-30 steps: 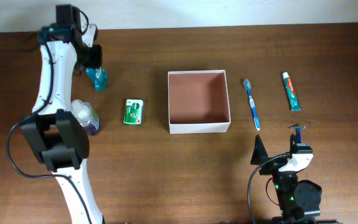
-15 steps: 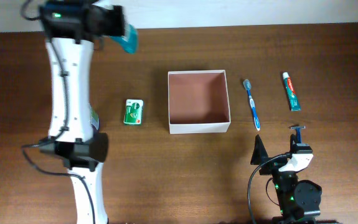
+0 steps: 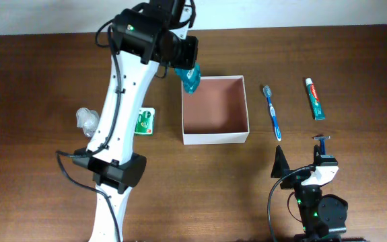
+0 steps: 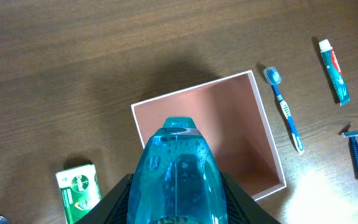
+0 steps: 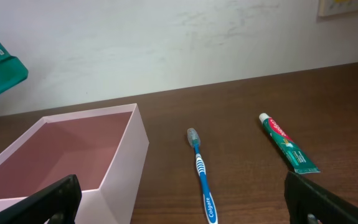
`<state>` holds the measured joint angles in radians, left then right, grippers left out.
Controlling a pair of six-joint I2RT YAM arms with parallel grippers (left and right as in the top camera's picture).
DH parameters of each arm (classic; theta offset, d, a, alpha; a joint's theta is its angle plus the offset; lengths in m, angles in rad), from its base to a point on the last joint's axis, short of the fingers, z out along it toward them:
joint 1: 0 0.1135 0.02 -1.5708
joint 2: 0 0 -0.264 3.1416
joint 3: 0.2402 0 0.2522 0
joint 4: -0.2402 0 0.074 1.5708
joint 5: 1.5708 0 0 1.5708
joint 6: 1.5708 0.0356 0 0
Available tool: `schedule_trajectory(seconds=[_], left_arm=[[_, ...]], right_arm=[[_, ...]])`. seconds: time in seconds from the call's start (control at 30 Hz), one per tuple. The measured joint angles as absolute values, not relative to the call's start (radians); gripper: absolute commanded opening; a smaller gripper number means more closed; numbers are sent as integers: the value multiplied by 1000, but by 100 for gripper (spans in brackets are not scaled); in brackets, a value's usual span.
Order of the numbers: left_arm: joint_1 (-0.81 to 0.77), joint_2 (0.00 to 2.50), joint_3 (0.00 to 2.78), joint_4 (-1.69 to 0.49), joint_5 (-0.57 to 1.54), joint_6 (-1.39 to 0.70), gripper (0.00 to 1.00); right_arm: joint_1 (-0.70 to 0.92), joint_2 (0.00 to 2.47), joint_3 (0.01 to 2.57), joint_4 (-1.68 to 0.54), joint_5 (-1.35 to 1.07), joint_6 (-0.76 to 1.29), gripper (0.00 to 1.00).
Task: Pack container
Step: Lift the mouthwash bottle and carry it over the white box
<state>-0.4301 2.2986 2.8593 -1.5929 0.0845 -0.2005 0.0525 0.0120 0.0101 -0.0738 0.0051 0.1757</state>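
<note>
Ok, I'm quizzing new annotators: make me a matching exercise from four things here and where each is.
1 teal translucent bottle
2 blue-and-white toothbrush
3 green-and-white toothpaste tube
4 small green packet

A left of the white-walled square container
B held by the left gripper over the container's corner
C right of the toothbrush
D beside the container's right wall

Pairs: 1-B, 2-D, 3-C, 4-A

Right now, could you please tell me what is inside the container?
Nothing visible: the container shows a bare reddish-brown floor. The teal bottle, held above its far-left corner by the left gripper, covers that corner in the overhead view, so that patch is unseen there.
</note>
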Motion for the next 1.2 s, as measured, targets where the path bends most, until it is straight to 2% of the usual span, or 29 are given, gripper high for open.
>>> schedule_trajectory(seconds=[0.6,1.2], left_arm=[[-445,2447,2757,-1567,17,-319,1],[-466,2491,2756,-1539,-39,-413,2]], right_arm=[[52,12,10,-73,5,176,98],[52,12,10,-74,5,176,98]])
